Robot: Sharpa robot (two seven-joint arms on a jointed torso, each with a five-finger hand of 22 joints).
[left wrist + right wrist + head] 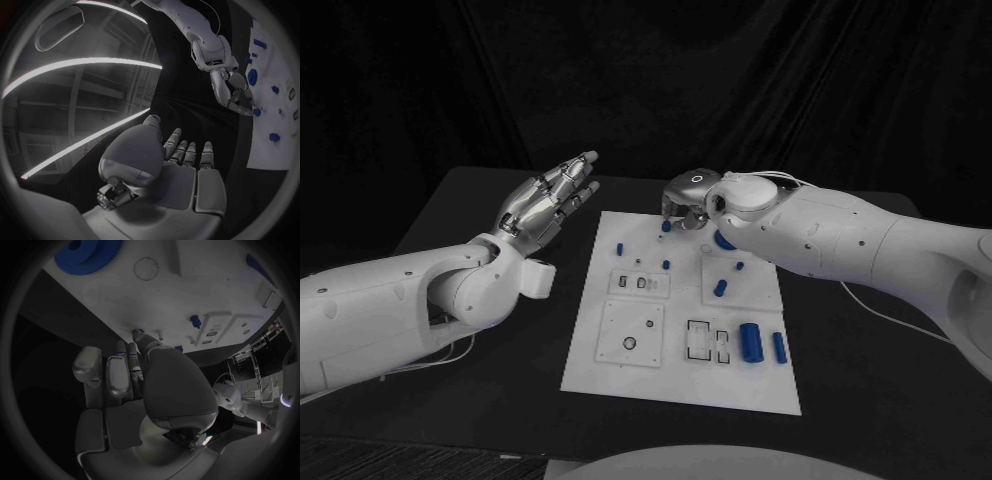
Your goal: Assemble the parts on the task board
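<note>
Right hand (687, 192) over the far end of the task board (629, 370), fingers curled just above a small blue part (666, 226) near the far edge, grasp not clear; left hand (548, 196) flat and spread, beside the board, farther off.

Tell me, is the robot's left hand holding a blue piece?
No, the left hand is raised beside the task board with its fingers stretched out and nothing in them.
</note>
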